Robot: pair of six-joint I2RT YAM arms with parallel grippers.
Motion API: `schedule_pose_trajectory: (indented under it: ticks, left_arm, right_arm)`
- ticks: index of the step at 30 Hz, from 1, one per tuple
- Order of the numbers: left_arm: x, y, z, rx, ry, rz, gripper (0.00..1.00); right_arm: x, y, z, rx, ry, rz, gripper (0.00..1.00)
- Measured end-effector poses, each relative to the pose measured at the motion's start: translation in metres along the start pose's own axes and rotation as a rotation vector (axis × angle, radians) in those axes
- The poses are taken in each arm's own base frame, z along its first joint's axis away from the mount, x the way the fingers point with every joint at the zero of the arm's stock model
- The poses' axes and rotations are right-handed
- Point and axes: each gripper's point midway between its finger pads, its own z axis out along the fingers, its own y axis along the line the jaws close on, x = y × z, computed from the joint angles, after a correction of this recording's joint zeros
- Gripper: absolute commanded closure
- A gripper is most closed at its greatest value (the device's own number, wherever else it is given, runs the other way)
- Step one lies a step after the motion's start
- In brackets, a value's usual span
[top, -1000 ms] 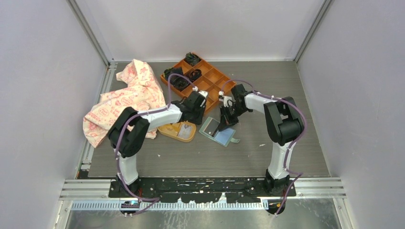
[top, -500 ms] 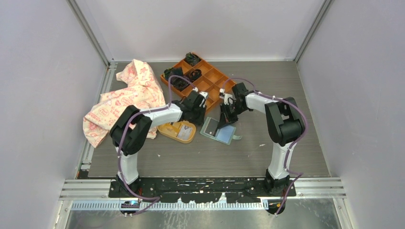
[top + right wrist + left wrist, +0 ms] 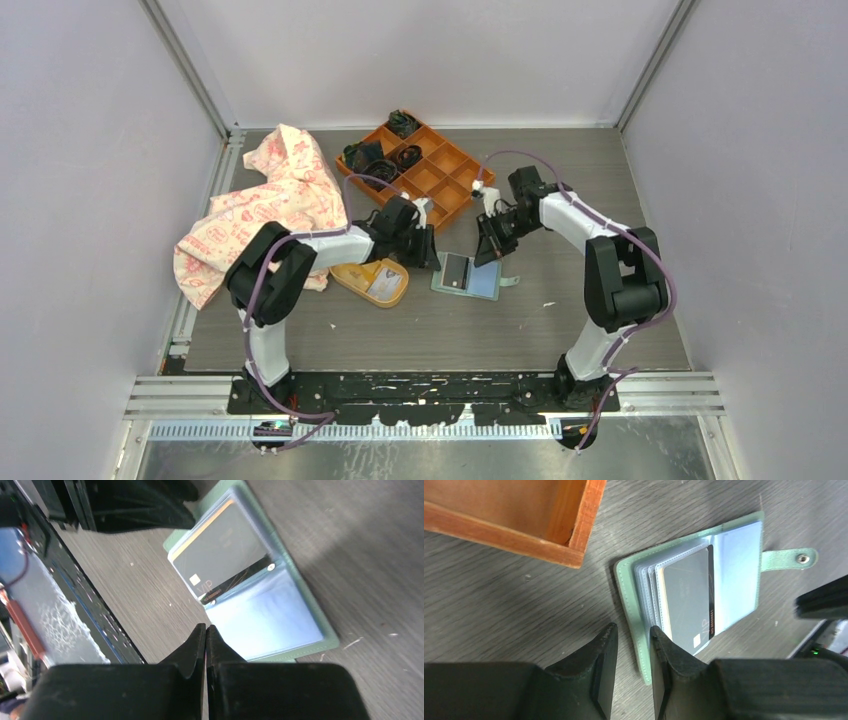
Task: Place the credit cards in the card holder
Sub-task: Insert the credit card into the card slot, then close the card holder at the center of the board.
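The card holder is laid open between the arms, with a black credit card seated in one clear sleeve. The right gripper is pressed together and empty, while the left gripper is slightly parted over the holder's edge. Next, the pale card in the yellow dish should be fetched, which calls for wider jaws.

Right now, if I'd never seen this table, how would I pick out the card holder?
Find the orange compartment tray at the table's far side; just on its near side lies the card holder, flat and open. Unlike the yellow oval dish on its left, it is sage-green and rectangular, with pale blue lining, a dark card and a snap tab.
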Motion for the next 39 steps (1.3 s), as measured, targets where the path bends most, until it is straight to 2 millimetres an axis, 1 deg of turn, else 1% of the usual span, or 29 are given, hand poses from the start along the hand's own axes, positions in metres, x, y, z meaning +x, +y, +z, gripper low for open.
schedule_pose_trajectory:
  ticks: [3,5,11,14,15,18,21,24,29,31,37,39]
  left_arm:
    - [0.001,-0.008,0.005,0.059,-0.003,-0.033,0.68]
    - [0.002,-0.013,0.008,0.09,-0.009,-0.057,0.68]
    - [0.005,-0.019,0.009,0.15,-0.036,-0.104,0.64]
    - [0.008,-0.019,0.006,0.161,-0.049,-0.128,0.63]
    - [0.01,-0.019,0.004,0.163,-0.051,-0.137,0.63]
    - [0.014,-0.019,-0.001,0.166,-0.053,-0.158,0.62]
    - [0.012,-0.022,-0.004,0.175,-0.061,-0.165,0.61]
    - [0.01,-0.025,-0.004,0.188,-0.066,-0.176,0.58]
    - [0.01,-0.025,-0.004,0.191,-0.068,-0.188,0.56]
    - [0.01,-0.025,-0.004,0.191,-0.067,-0.195,0.55]
    - [0.013,-0.023,-0.001,0.183,-0.054,-0.206,0.52]
    - [0.013,-0.023,-0.001,0.182,-0.055,-0.206,0.53]
  right_arm:
    - [0.017,0.0,0.008,0.022,0.064,-0.02,0.94]
    - [0.024,-0.004,0.012,0.049,0.1,-0.025,0.94]
    - [0.045,-0.035,0.021,0.159,0.204,0.013,0.94]
    - [0.055,-0.047,0.024,0.199,0.258,0.038,0.94]
    - [0.056,-0.047,0.025,0.197,0.269,0.049,0.94]
    - [0.055,-0.051,0.022,0.22,0.288,0.055,0.94]
    - [0.055,-0.052,0.022,0.234,0.308,0.057,0.94]
    - [0.055,-0.053,0.02,0.246,0.318,0.057,0.94]
    - [0.053,-0.053,0.017,0.237,0.306,0.061,0.92]
    - [0.049,-0.049,0.016,0.203,0.277,0.067,0.91]
    - [0.028,-0.019,0.011,0.059,0.148,0.091,0.9]
    - [0.025,-0.017,0.014,0.042,0.136,0.106,0.9]
